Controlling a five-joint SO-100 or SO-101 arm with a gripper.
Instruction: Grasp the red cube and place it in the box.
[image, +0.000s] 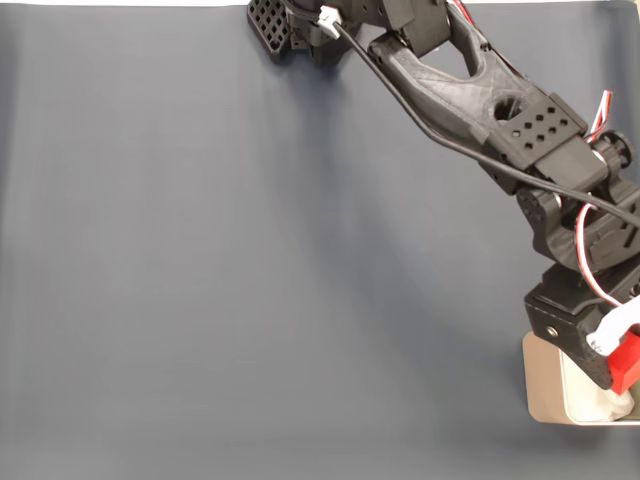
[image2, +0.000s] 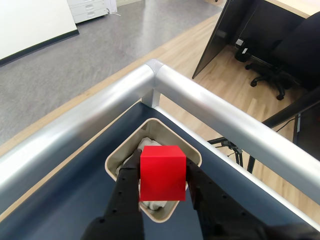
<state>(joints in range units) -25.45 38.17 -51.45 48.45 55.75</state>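
The red cube (image2: 162, 172) is clamped between my black fingers (image2: 127, 187), and my gripper (image2: 161, 175) is shut on it. It hangs directly above the box (image2: 112, 161), a beige metal tin with rounded corners and white lining that sits in the table's corner. In the fixed view the red cube (image: 626, 361) shows at the far right edge over the box (image: 545, 385), with my gripper (image: 622, 362) partly cut off by the frame. The arm reaches down from the top of that view.
A dark blue-grey mat (image: 250, 260) covers the table. A silver metal rail (image2: 100, 112) borders the table corner just beyond the box. Past it lie wooden floor, grey carpet and an office chair (image2: 272, 75).
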